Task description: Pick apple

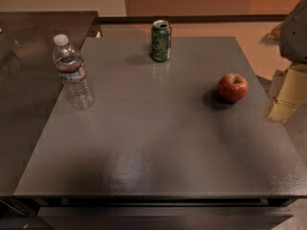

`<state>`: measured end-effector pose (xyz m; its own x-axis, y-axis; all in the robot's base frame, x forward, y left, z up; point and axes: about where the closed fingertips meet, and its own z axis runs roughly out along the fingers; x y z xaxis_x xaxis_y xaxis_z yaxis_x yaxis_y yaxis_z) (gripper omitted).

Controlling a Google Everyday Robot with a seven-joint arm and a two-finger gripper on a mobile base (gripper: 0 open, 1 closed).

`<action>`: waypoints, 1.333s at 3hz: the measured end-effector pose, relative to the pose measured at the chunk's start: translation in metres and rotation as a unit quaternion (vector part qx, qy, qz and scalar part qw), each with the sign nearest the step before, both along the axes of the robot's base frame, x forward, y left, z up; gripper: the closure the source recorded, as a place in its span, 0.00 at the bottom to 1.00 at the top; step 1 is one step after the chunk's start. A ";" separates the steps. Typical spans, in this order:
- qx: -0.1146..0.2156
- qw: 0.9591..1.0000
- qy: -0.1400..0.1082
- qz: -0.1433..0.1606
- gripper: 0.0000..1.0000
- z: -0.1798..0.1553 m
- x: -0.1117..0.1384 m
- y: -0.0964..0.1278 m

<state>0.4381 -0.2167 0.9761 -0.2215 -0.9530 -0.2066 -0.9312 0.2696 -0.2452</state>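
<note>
Approach: gripper (287, 92) beside grey counter's (144, 143) right edge, fully open; next, centre over round glossy red apple (232, 87).

Small round glossy red apple (232, 87), yellowish-green patch around the stem dimple, sits upright with stem up on the right side of the dark grey tabletop (144, 143), near its right edge. Untouched; the gripper (287, 95) is off that edge, right of the apple.
</note>
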 end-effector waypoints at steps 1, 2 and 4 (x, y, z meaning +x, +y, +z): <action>0.003 1.000 0.000 0.001 0.00 0.001 0.003 0.000; 0.021 1.000 0.006 -0.009 0.00 -0.006 0.023 -0.009; 0.062 0.997 0.003 -0.043 0.00 -0.035 0.074 -0.039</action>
<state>0.5123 -0.2555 0.9408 -0.3025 -0.8979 -0.3198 -0.9046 0.3761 -0.2003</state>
